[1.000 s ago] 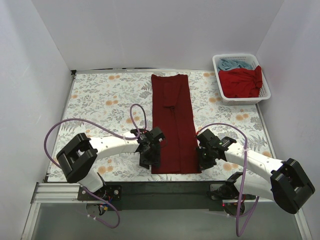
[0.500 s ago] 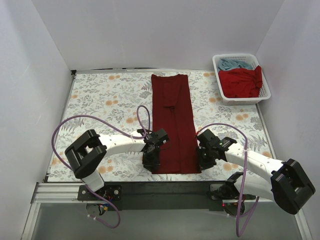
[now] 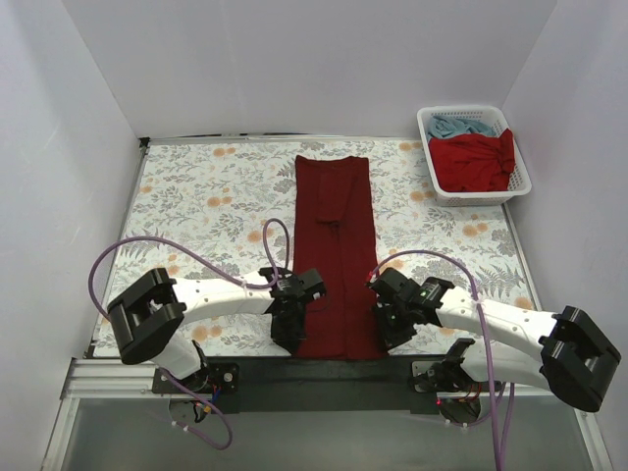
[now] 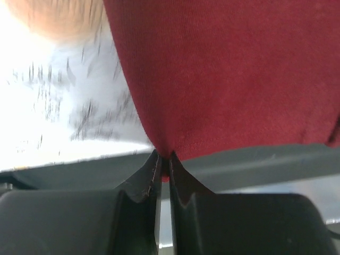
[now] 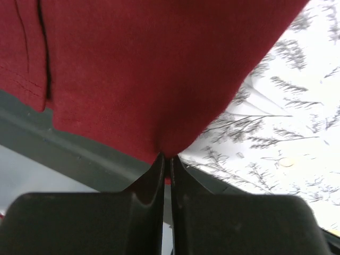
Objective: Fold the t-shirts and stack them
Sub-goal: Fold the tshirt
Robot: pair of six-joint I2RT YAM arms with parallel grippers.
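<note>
The dark maroon t-shirt [image 3: 337, 250] lies as a long narrow strip down the middle of the floral table cloth [image 3: 206, 201]. My left gripper [image 3: 290, 332] is shut on its near left corner, and the cloth [image 4: 228, 74] rises pinched between the fingertips [image 4: 154, 162]. At the near right corner my right gripper [image 3: 387, 330] is likewise shut on the maroon cloth [image 5: 133, 69], which bunches into the jaws. A brighter red t-shirt [image 3: 473, 162] and a light blue one [image 3: 459, 126] lie in the basket.
The white lattice basket [image 3: 522, 177] stands at the back right corner. White walls enclose the table on three sides. The dark near table edge [image 3: 334, 371] runs just below both grippers.
The left gripper has closed on the shirt's near left corner. Both grippers have shifted slightly toward the near edge, and the shirt strip has been drawn a little nearer.
</note>
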